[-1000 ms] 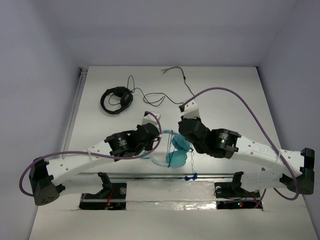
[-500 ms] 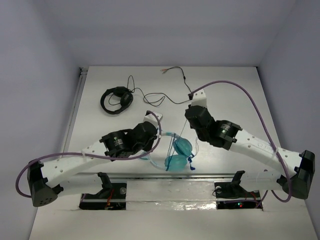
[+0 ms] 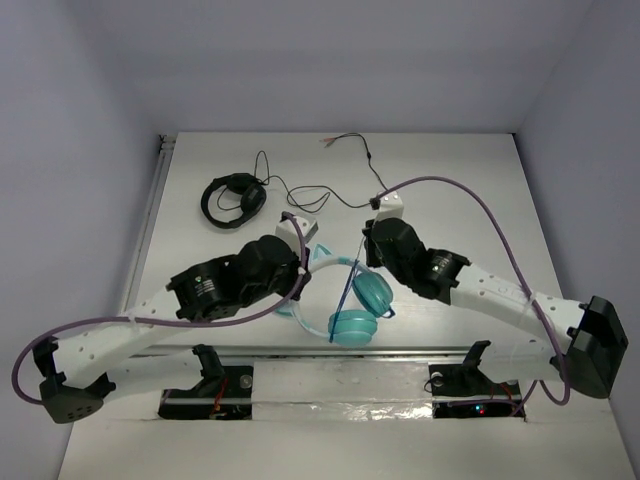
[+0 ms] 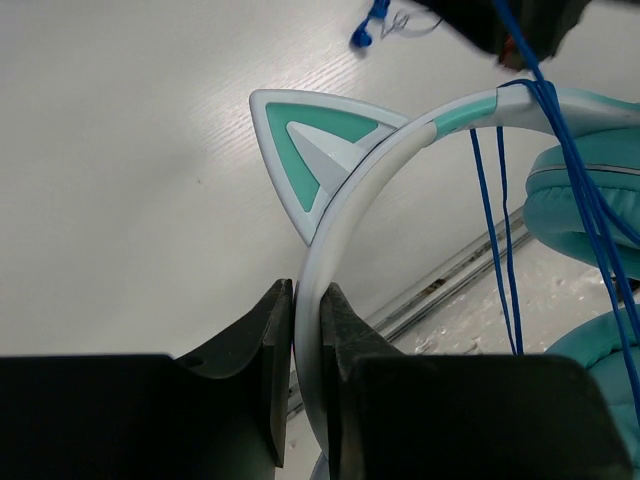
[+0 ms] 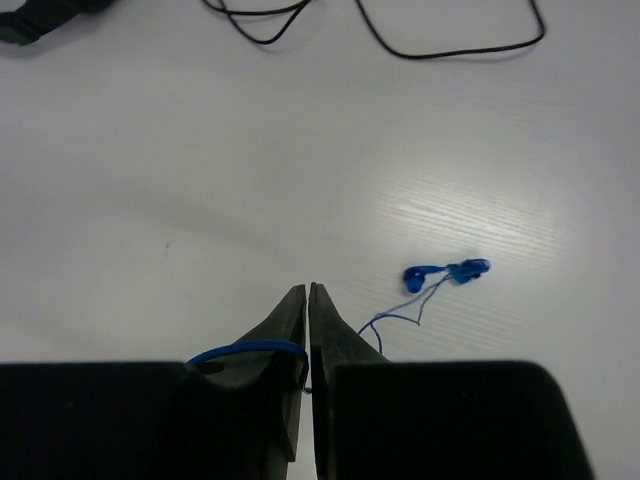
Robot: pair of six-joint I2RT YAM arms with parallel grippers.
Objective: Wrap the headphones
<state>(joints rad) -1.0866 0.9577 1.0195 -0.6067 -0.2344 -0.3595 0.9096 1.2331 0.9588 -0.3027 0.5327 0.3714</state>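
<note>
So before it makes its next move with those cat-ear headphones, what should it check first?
1. The left gripper is clamped on the headband: ok.
2. The right gripper is pinching the blue cable: ok.
3. Cable strands cross the headband: ok.
4. The loose end lies on the table: ok.
5. Cable is taut from pinch to headband: cannot tell.
6. The black headphones lie apart from the work: ok.

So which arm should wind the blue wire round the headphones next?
Right, probably: the right gripper pinches the blue cable, while the left gripper is busy clamping the headband.
</note>
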